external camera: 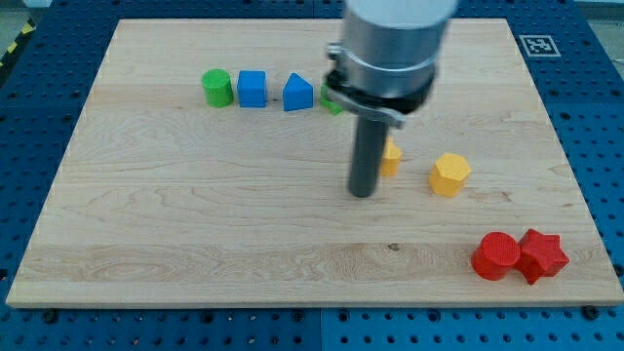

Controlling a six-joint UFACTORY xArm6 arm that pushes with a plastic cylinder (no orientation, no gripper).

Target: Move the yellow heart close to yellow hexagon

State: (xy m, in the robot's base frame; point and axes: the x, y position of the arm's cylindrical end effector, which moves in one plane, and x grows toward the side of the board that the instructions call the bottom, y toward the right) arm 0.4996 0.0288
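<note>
My tip [363,193] rests on the wooden board [195,224] near its middle. The yellow heart [390,156] is mostly hidden behind the rod, just right of and above the tip; only its right part shows. The yellow hexagon [449,175] lies a short way to the right of the heart, with a small gap between them.
A green cylinder [216,88], a blue cube [252,89] and a blue triangular block [297,94] stand in a row at the view's upper left. A green block [331,100] is partly hidden behind the arm. A red cylinder [496,256] and a red star [542,256] sit at the lower right.
</note>
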